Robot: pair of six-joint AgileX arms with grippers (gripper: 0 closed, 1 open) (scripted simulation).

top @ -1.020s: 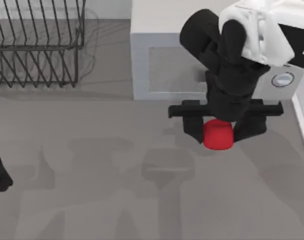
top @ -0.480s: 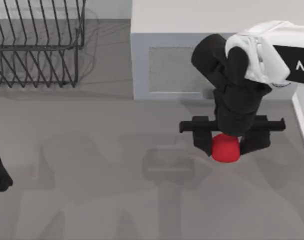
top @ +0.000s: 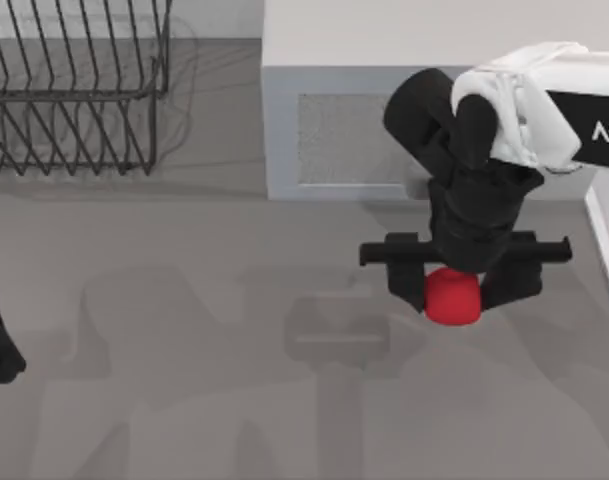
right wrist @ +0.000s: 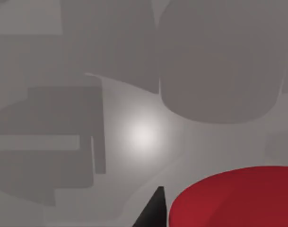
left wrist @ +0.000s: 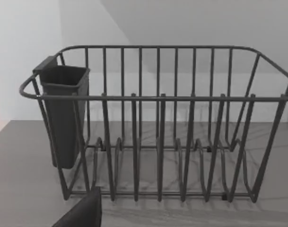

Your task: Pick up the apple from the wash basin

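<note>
Top view | R tool clamps smooth, blocky red apple

Top view looks down at a slant; wrist views sit low — both share the grey table.

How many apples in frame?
1. The apple sits between the fingers of the right tool, in front of the microwave on the table's right side. The dish rack at far left holds none. More may be hidden under the arm.
</note>
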